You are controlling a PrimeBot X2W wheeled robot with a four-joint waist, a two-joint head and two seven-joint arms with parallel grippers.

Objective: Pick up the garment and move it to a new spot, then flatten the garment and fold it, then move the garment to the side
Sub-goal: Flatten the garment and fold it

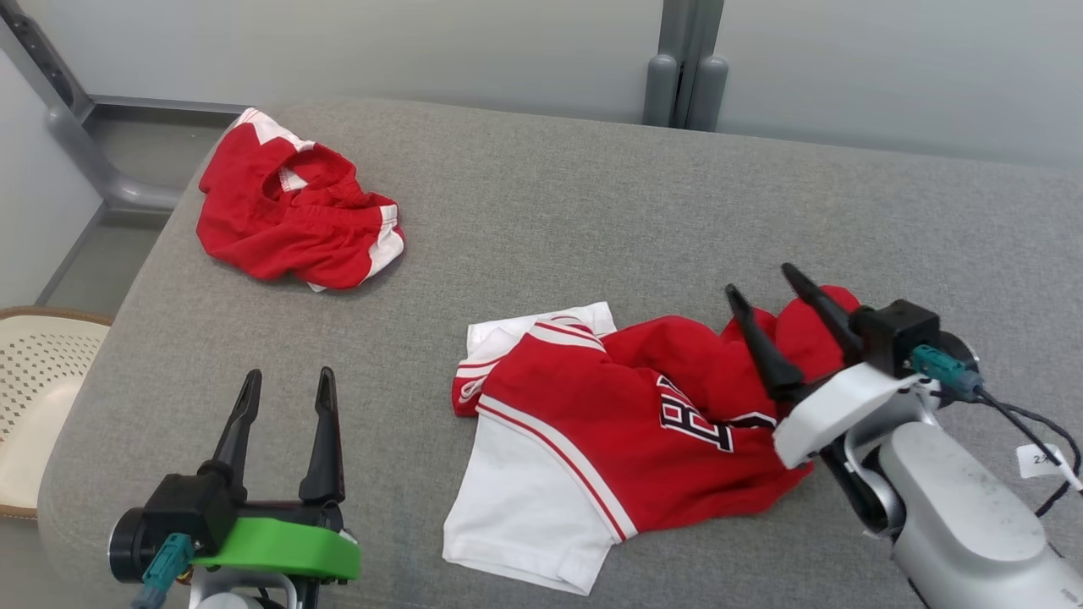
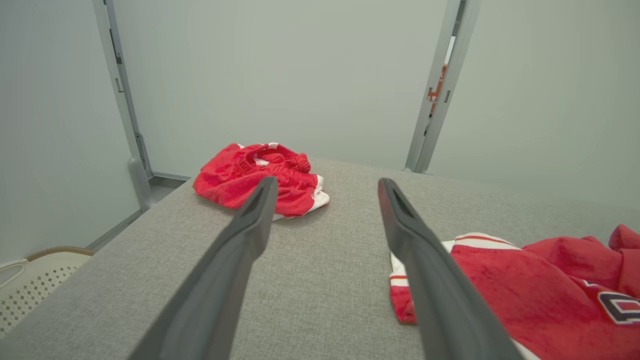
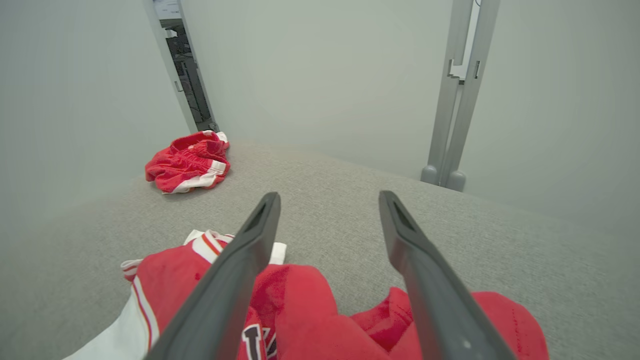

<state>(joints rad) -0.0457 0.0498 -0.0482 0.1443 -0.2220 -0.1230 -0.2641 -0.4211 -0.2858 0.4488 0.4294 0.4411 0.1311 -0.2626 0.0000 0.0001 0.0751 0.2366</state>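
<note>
Red jersey [image 1: 618,406] lies crumpled on the grey table [image 1: 592,211], neither flattened nor folded; left gripper [image 1: 288,372] and right gripper [image 1: 760,279] stand spread, empty.

A bare test booth, lab-like: pale blank partition panels [image 2: 280,75] on grey metal posts [image 1: 685,76]; a grey fabric-covered tabletop [image 1: 592,194] inside.

Head looks down, wrists low, forward, sharing jersey [image 1: 592,397]

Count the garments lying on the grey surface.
2. Crumpled red fabric shorts with white trim lie at the far left of the grey padded surface; a rumpled red-and-white fabric jersey lies nearer, right of centre. A smaller piece could hide under either.
</note>
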